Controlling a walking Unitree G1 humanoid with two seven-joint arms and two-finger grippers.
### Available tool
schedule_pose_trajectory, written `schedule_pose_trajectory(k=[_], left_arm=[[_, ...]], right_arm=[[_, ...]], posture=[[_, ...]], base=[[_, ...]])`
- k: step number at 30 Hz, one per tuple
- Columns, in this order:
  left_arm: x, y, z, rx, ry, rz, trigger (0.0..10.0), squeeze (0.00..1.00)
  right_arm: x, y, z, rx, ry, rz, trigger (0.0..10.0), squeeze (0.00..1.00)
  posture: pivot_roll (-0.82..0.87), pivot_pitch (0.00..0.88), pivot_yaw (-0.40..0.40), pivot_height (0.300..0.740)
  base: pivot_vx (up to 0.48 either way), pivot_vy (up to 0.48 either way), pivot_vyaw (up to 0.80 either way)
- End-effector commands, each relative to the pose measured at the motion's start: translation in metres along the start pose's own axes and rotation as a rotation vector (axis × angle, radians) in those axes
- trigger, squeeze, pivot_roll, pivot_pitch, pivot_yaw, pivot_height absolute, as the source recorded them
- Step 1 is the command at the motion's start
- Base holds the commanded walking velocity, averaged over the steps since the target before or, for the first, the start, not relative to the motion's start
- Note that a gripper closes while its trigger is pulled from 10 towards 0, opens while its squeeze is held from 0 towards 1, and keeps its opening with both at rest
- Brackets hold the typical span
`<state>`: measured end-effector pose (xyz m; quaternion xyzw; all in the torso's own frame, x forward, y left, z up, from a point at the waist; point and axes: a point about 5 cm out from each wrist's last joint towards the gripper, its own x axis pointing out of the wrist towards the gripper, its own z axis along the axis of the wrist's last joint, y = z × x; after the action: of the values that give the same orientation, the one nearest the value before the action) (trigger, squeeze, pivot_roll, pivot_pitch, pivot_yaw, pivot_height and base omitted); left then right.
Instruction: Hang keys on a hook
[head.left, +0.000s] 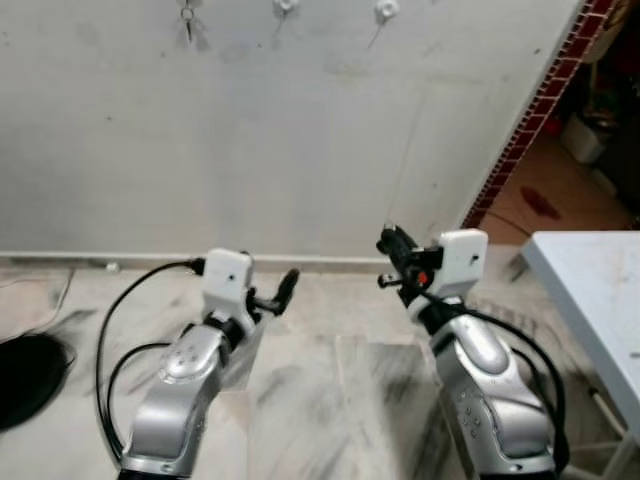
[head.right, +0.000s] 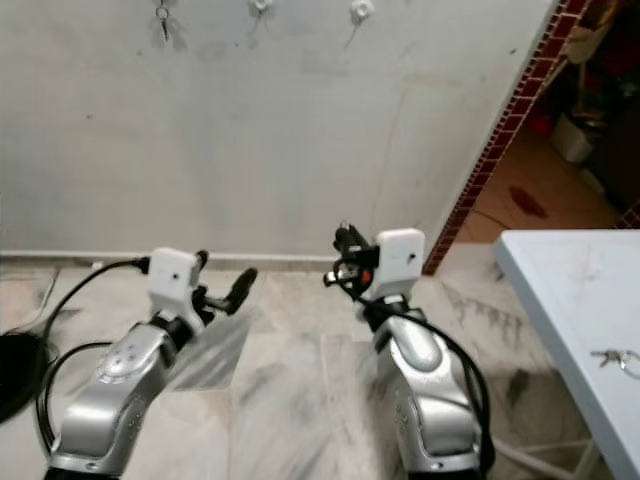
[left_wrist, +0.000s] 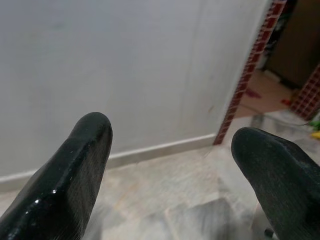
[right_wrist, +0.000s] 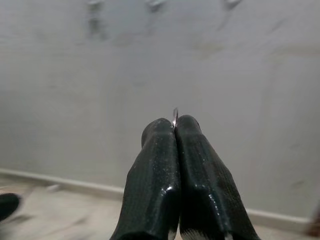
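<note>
right gripper (right_wrist: 175, 131): fingers clenched on a thin silver key ring (right_wrist: 175, 116); only its edge pokes out at the tips.
left gripper (left_wrist: 172, 165): fingers spread wide, holding nothing.
hooks: three small white wall hooks (head.left: 285, 8) at 12 o'clock, high up; the leftmost one already carries keys.
second key set: on the white tabletop (head.right: 560, 290), 4 o'clock.
risk: we grip the ring nearly whole, so the hook may find no loop and the keys could drop.

no text, labels or numbers readable — none anywhere
</note>
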<state>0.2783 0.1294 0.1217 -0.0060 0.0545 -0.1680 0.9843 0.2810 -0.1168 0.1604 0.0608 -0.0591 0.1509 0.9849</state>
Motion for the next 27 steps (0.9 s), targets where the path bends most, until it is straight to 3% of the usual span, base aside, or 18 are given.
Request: schedule_pose_trajectory(k=[1, 8, 27], left_arm=[[0.002, -0.009, 0.003, -0.009, -0.009, -0.033, 10.0, 0.0], [0.001, -0.007, 0.003, -0.009, -0.005, -0.028, 10.0, 0.0], [0.001, -0.008, 0.002, -0.014, -0.003, -0.022, 10.0, 0.0]], right_arm=[[-0.004, -0.012, 0.008, -0.037, -0.036, -0.05, 10.0, 0.0], [-0.009, -0.024, 0.01, -0.091, -0.046, -0.104, 10.0, 0.0], [-0.006, -0.012, 0.003, -0.068, -0.02, -0.044, 10.0, 0.0]], posture=[[0.13, 0.0, -0.071, 0.74], [0.13, 0.0, -0.071, 0.74], [0.13, 0.0, -0.082, 0.74]], base=[[0.442, 0.0, 0.0], [0.442, 0.0, 0.0], [0.441, 0.0, 0.0]])
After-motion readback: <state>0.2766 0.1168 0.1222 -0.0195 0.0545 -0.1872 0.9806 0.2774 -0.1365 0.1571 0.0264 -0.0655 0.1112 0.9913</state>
